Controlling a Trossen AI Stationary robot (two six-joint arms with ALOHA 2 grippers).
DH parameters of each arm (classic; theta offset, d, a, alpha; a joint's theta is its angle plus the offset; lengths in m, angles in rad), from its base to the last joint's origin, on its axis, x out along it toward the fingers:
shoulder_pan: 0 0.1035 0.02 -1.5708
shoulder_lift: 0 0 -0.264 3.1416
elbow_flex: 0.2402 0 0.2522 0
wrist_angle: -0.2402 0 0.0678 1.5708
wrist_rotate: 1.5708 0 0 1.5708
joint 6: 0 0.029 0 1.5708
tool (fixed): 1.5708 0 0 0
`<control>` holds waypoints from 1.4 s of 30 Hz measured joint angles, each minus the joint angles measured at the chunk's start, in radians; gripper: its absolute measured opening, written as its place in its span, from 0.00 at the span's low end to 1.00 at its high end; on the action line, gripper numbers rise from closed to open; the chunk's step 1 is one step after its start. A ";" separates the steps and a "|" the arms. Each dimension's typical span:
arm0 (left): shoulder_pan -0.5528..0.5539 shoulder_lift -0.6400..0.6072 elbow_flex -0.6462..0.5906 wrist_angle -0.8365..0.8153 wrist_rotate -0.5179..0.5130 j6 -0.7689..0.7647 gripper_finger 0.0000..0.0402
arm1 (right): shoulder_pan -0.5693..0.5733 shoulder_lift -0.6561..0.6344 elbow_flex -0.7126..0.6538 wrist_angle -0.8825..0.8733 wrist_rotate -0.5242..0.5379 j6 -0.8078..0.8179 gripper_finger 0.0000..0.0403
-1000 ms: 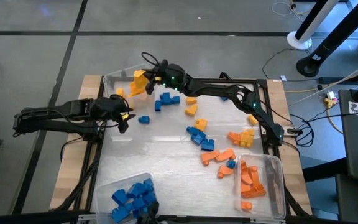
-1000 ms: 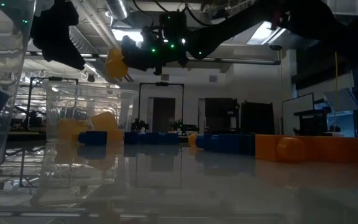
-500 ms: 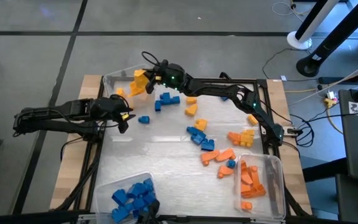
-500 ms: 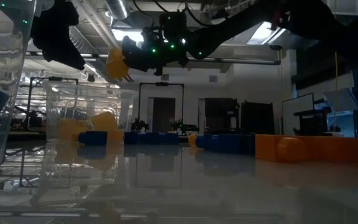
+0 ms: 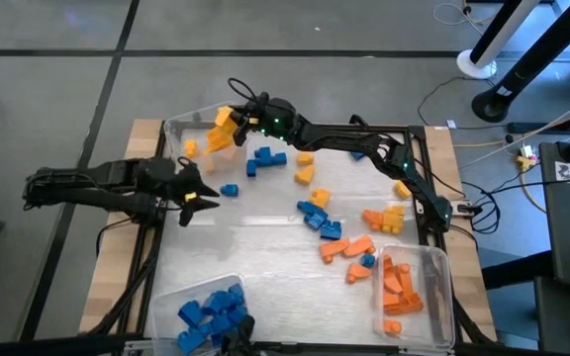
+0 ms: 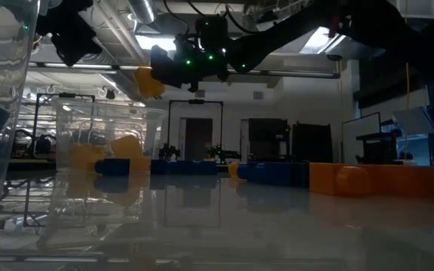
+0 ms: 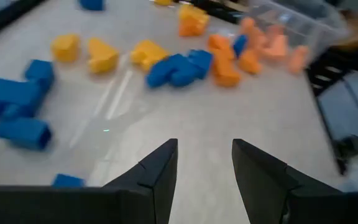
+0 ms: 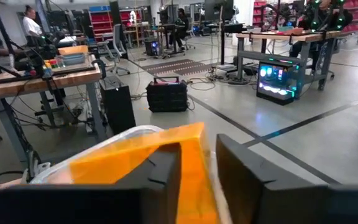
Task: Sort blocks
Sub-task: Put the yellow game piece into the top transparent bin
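A large workshop with a grey concrete floor (image 5: pixel 265 25) crossed by dark seams surrounds the pale surface (image 5: pixel 265 232). Beyond it stand wooden workbenches (image 8: pixel 55 74), red shelving (image 8: pixel 101 15) at 12 o'clock and a lit computer case (image 8: pixel 277 83) at 2 o'clock. Ceiling lights (image 6: pixel 145 44) glow among overhead pipes, above a dark doorway (image 6: pixel 200 139).

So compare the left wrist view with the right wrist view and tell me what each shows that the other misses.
Only the left wrist view: the open left gripper over the table, blue bricks, orange bricks. Only the right wrist view: the right gripper opening on a yellow brick, the room beyond. Both: a clear bin, though not the same one.
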 joint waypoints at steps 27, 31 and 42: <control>-0.087 -0.075 0.000 0.122 -0.332 0.088 0.36 | 0.003 -0.001 0.000 0.011 -0.029 0.029 0.36; -0.037 -0.053 0.001 0.259 -0.380 0.232 0.36 | 0.003 -0.001 0.000 0.010 -0.029 0.029 0.36; 0.180 0.104 0.001 0.282 -0.380 0.398 0.36 | 0.003 -0.001 0.000 0.012 -0.029 0.029 0.36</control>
